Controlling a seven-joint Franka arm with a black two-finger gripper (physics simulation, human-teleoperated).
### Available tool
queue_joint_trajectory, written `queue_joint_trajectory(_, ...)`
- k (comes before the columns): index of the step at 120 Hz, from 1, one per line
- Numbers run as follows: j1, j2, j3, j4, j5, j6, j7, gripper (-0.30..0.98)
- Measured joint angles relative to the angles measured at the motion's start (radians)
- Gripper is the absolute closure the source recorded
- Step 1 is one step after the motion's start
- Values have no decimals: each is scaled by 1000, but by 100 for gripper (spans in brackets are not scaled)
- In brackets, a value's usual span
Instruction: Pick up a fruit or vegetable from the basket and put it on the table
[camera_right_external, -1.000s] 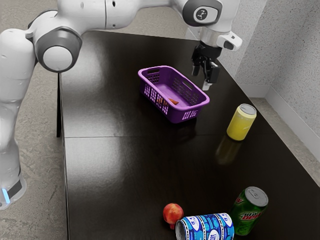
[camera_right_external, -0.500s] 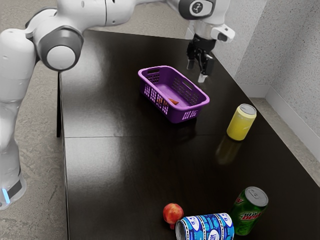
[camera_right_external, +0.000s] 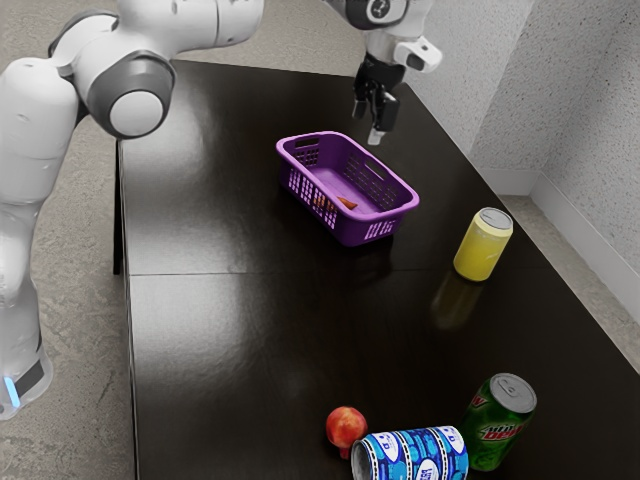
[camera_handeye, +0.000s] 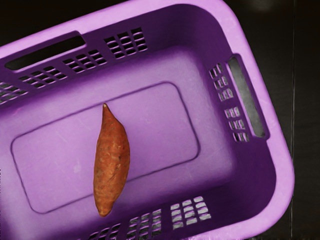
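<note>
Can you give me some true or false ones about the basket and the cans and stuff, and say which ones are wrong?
1. The sweet potato is inside the basket. True.
2. The yellow can is lying on its side. False: it stands upright.
3. The red fruit is outside the basket. True.
4. The basket is green. False: it is purple.
5. The gripper is holding the sweet potato. False: its fingers are open.

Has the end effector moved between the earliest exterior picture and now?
Yes. Against the basket, which sits where it did, the end effector has shifted toward the exterior view's left and higher up in that view.
</note>
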Motion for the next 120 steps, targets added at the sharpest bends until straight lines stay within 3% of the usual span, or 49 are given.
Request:
queue_joint_trajectory(62,54,137,11,-23,1,84,252,0)
queue_joint_trajectory(85,58,20,11,-282,-22,191,316,0)
queue_joint_trajectory(120,75,55,12,-316,-58,338,368,0)
